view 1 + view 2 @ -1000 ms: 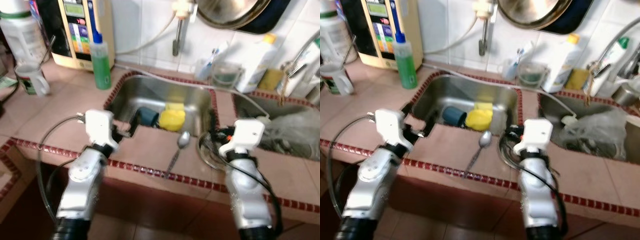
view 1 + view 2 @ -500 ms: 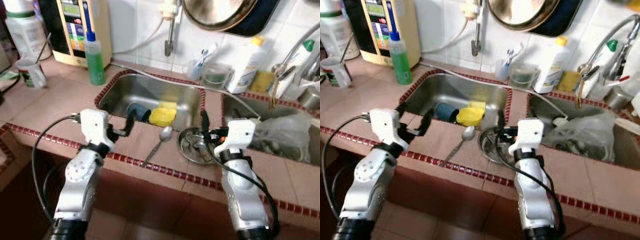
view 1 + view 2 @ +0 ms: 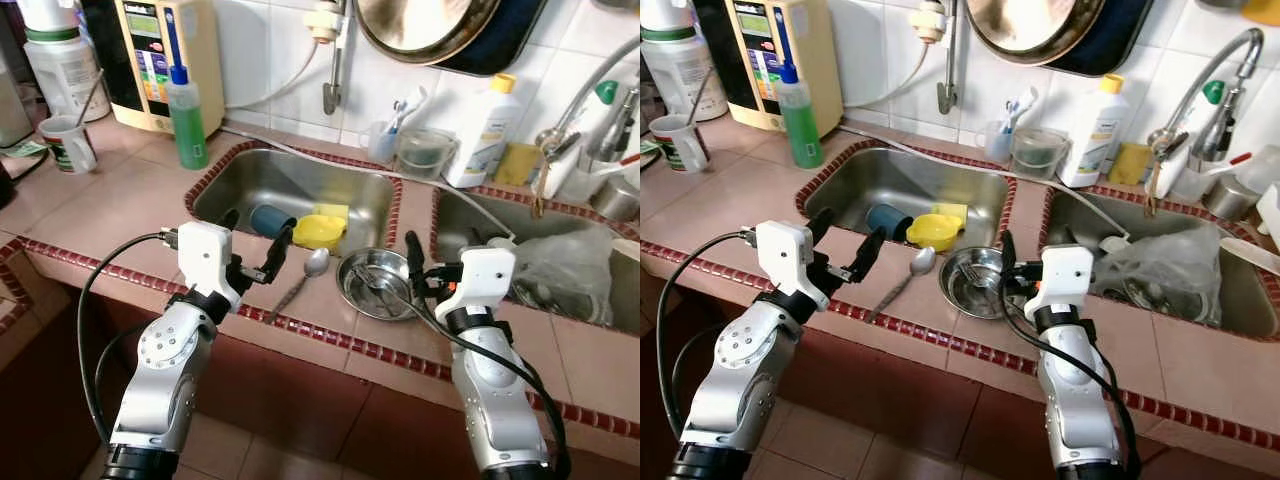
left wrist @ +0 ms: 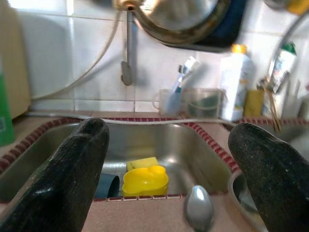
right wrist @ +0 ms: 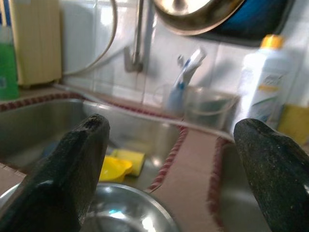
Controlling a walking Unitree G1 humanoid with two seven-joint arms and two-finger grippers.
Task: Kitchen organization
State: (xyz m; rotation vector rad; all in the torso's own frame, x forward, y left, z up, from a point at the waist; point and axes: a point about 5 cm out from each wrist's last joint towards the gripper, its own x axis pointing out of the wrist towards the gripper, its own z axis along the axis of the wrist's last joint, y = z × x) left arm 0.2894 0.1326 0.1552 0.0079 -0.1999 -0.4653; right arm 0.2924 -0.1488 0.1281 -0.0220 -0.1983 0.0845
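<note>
A metal spoon (image 3: 305, 275) lies on the pink tiled counter (image 3: 130, 205) between the left sink (image 3: 290, 190) and the front edge. A steel bowl (image 3: 375, 285) sits just right of it. In the sink lie a yellow cup (image 3: 320, 232), a blue cup (image 3: 268, 220) and a yellow sponge (image 3: 333, 211). My left gripper (image 3: 255, 240) hovers open just left of the spoon, nothing between its fingers (image 4: 72, 174). My right gripper (image 3: 442, 250) is open at the bowl's right rim, with the steel bowl (image 5: 120, 212) below its fingers (image 5: 72, 164).
A green soap bottle (image 3: 188, 115), a water purifier (image 3: 160, 55) and a mug (image 3: 68, 143) stand at the back left. A white bottle (image 3: 482, 130) and a clear container (image 3: 425, 152) sit behind the sinks. The right sink holds a plastic bag (image 3: 570, 265). A pan (image 3: 430, 25) hangs on the wall.
The whole view has shifted and sharpened as the camera moved. The steel bowl now shows in full, left of my right gripper. Both grippers stay open over the counter's front.
</note>
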